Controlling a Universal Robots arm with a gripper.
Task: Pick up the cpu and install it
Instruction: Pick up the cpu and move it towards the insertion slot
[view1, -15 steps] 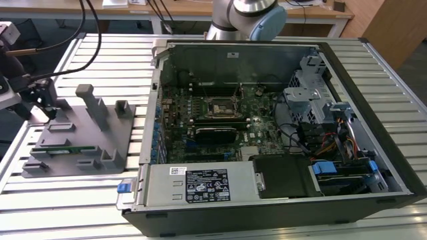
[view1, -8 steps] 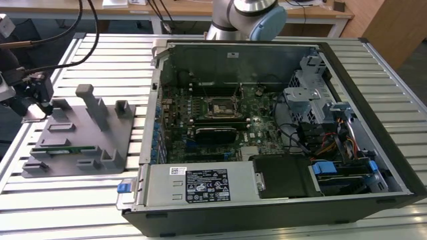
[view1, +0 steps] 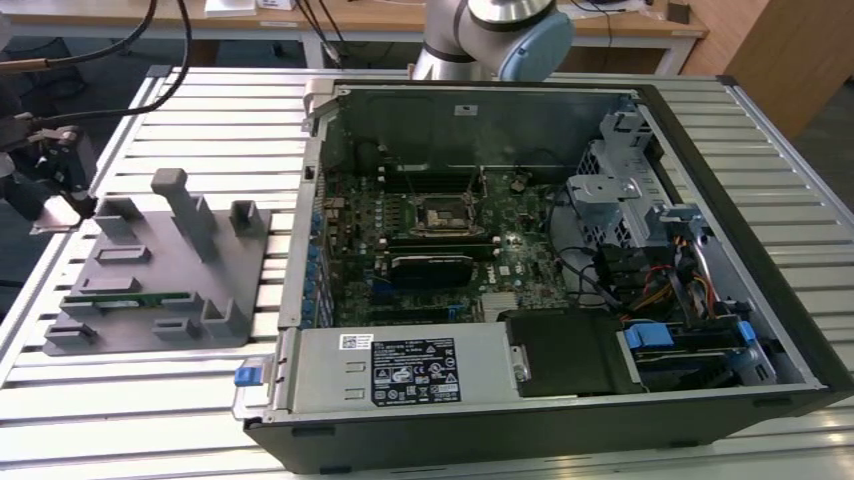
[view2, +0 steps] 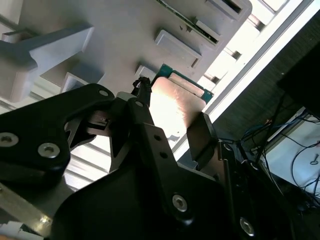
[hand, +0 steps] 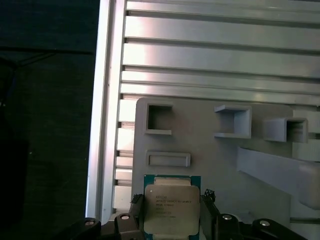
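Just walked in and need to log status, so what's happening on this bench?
A single robot arm is working on the cpu. Its gripper is shut on the chip's opposite edges, right over the gray parts fixture, which lies on the slatted table at the exterior view's left. The open computer case sits beside the fixture, and the cpu is not yet in the motherboard socket.

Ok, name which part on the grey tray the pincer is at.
The cpu: the square silver-topped chip in the pincer, unlike the long green memory stick.
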